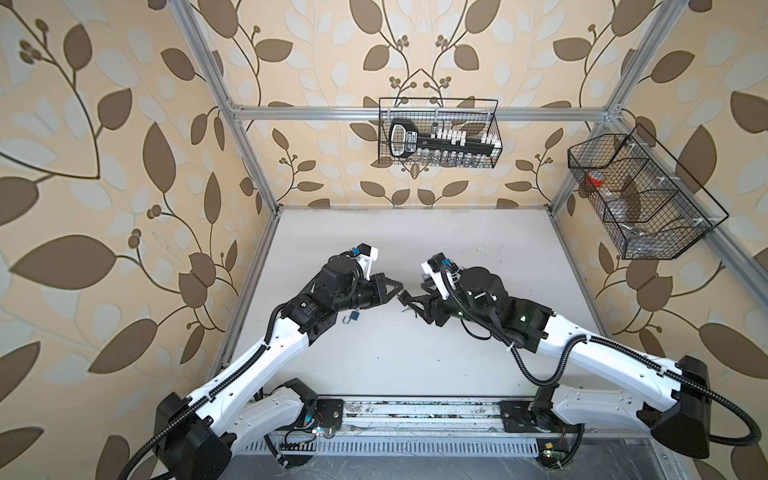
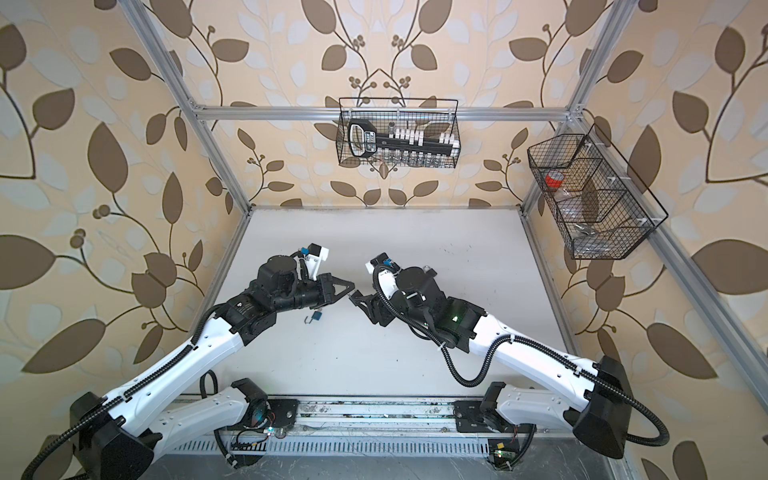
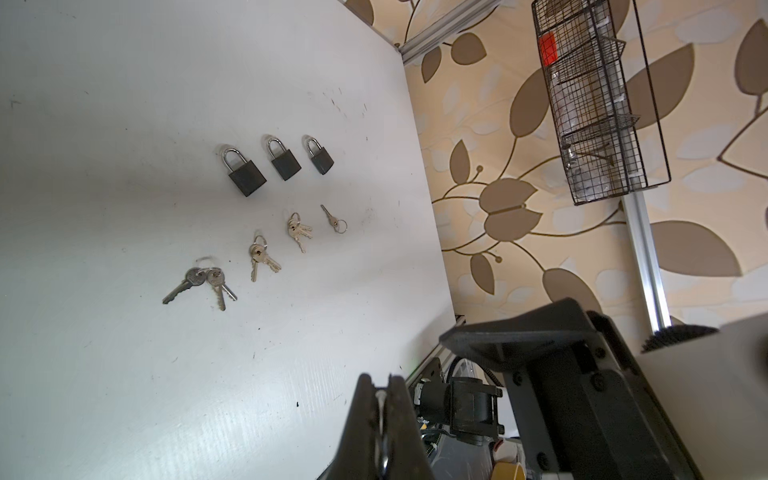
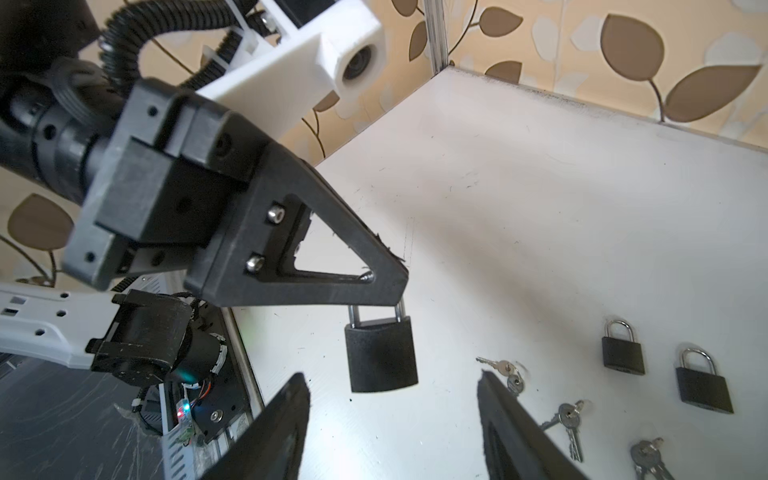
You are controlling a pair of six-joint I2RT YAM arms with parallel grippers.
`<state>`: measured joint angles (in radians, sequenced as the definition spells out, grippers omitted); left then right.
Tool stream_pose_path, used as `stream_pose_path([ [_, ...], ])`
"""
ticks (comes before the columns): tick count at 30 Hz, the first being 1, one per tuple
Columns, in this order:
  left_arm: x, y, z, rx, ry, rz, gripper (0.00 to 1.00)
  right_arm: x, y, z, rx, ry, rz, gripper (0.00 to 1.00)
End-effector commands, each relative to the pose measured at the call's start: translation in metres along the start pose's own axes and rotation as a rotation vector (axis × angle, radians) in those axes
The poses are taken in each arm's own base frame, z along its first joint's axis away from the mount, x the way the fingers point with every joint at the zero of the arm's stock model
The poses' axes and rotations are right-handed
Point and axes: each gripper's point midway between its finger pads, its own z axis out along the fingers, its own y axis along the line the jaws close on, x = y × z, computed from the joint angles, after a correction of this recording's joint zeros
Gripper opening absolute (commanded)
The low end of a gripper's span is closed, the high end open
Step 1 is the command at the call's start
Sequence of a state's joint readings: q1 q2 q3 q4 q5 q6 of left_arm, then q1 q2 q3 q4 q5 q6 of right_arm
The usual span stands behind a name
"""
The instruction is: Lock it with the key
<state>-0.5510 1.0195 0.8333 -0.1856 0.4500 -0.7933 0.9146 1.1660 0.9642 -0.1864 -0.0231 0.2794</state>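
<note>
In both top views the left gripper (image 1: 398, 288) and the right gripper (image 1: 409, 303) sat nose to nose over the middle of the table (image 1: 415, 365). What hung between their tips was too small for me to make out there. A blue padlock (image 1: 353, 317) lay on the table just under the left wrist, its shackle swung open.

From the left wrist I saw the left gripper (image 3: 380, 399) pressed tight on a sliver of bright metal. Beyond it, three other black padlocks (image 3: 284, 160) lay in a row, with four key bunches (image 3: 262, 257) strung out beside them on the table.

The right wrist settled it. The left gripper was pinching a black padlock (image 4: 382, 357) by its shackle, and the body hung clear of the table. The right gripper (image 4: 392, 377) stood with its fingers (image 4: 291, 415) wide apart and gripped nothing, with the padlock just ahead of the gap.
</note>
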Motion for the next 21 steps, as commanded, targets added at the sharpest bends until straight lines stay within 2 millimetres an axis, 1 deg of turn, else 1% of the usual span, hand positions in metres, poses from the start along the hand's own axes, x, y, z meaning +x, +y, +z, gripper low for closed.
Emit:
stream_pose_path([
  [1,-0.022,-0.033,-0.005,0.072,-0.077,0.039,0.00,-0.002,0.005,0.001,-0.014,0.025,-0.011,0.67],
  [3,-0.021,-0.034,-0.004,0.073,-0.074,0.043,0.00,-0.002,0.006,0.004,-0.022,0.033,-0.005,0.69],
  [7,-0.019,-0.036,-0.004,0.085,-0.067,0.048,0.00,0.003,0.004,0.012,-0.008,0.057,-0.002,0.69],
  [11,-0.016,-0.040,-0.005,0.109,-0.058,0.047,0.00,0.006,0.006,0.018,-0.020,0.078,-0.003,0.63],
  [16,-0.014,-0.040,-0.004,0.117,-0.048,0.046,0.00,0.008,0.009,0.018,-0.040,0.082,-0.008,0.60],
  [21,-0.013,-0.041,-0.003,0.124,-0.042,0.045,0.00,0.010,0.009,0.019,-0.043,0.093,-0.021,0.53],
])
